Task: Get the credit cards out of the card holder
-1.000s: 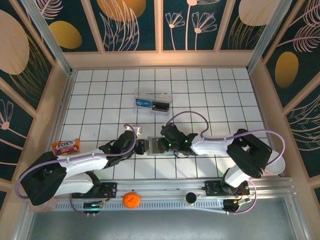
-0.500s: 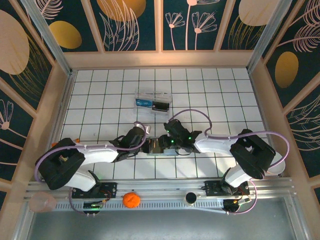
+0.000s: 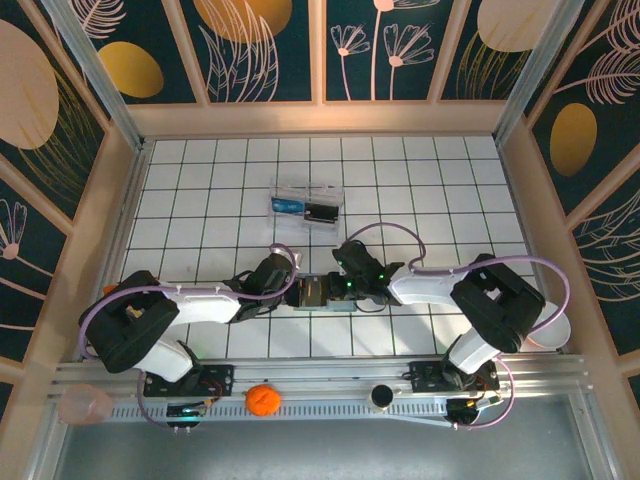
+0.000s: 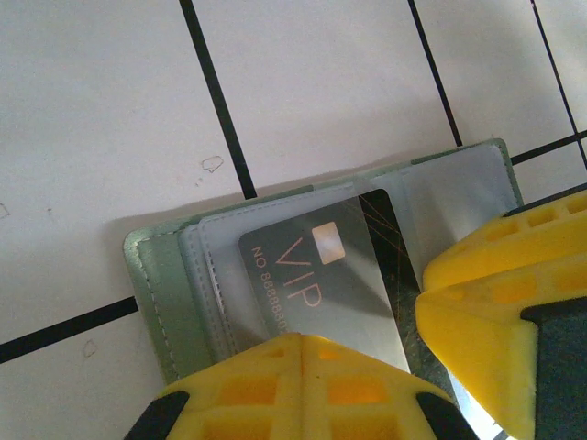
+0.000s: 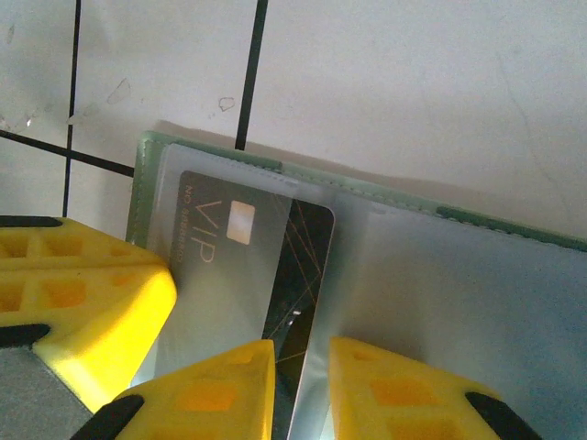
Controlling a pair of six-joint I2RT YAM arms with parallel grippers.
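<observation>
The card holder (image 3: 322, 293) lies open flat on the tiled floor between my two grippers. In the left wrist view its green edge (image 4: 151, 293) shows, with a grey VIP credit card (image 4: 339, 284) sticking partway out of a clear pocket. My left gripper (image 4: 298, 337) is shut, its tips together over the card's near edge. In the top view it (image 3: 296, 293) sits at the holder's left side. My right gripper (image 5: 303, 353) stands narrowly open over the card's (image 5: 220, 275) dark stripe and the pocket's edge. From above it (image 3: 346, 289) is at the holder's right side.
A clear plastic box (image 3: 307, 203) with blue and black items lies two tiles behind the holder. An orange ball (image 3: 262, 399) and a black round cap (image 3: 381, 397) sit on the front rail. A pale cup (image 3: 78, 405) stands at the front left, and wooden walls (image 3: 120, 190) ring the floor.
My left arm has shifted slightly at the holder's left side and its gripper has shut. The right gripper has stayed at the holder, shifting only slightly.
</observation>
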